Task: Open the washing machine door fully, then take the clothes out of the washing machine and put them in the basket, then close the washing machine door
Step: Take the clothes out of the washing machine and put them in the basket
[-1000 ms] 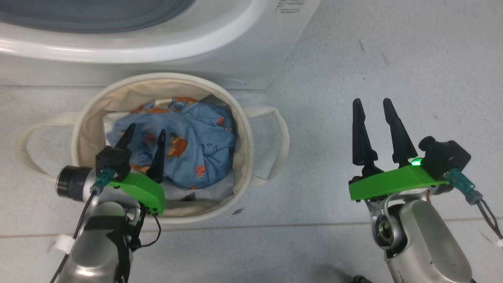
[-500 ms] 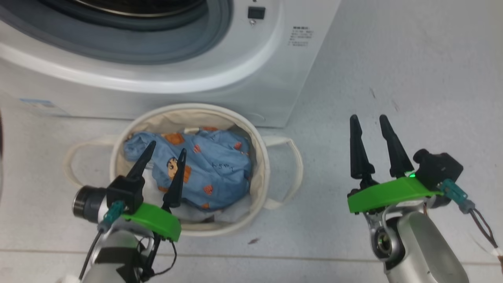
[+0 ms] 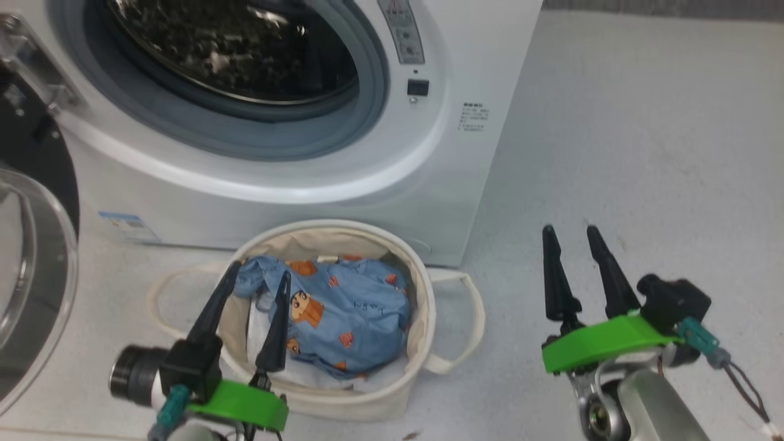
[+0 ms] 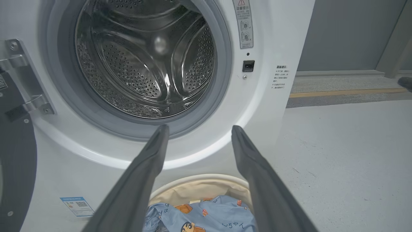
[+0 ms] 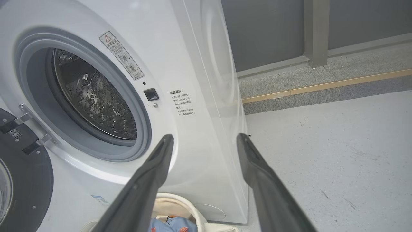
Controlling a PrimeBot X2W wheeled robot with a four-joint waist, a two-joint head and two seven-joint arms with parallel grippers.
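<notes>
The white washing machine (image 3: pixel 429 184) stands with its drum opening (image 3: pixel 233 55) bare; the steel drum (image 4: pixel 145 58) looks empty. Its door (image 3: pixel 30 245) hangs swung open at the left, black rim and glass bowl showing, hinge (image 4: pixel 19 80) visible. The light blue printed clothes (image 3: pixel 343 312) lie in the cream basket (image 3: pixel 422 306) on the floor before the washer. My left gripper (image 3: pixel 259 275) hovers open over the basket's near left rim, holding nothing. My right gripper (image 3: pixel 569 231) is open over bare floor to the right. The clothes (image 4: pixel 206 216) and the basket (image 5: pixel 177 203) also show low in the wrist views.
Grey floor (image 3: pixel 643 153) stretches to the right of the washer. A yellow floor strip (image 5: pixel 322 85) and a grey wall (image 5: pixel 273 29) with a post lie behind. A white sheet (image 3: pixel 380 380) lies under the garment in the basket. A blue sticker (image 3: pixel 125 223) marks the washer's lower front.
The head camera has tilted up, bringing the drum and the open door into view. Both grippers stay open; the left has risen from the garment, which stays in the basket.
</notes>
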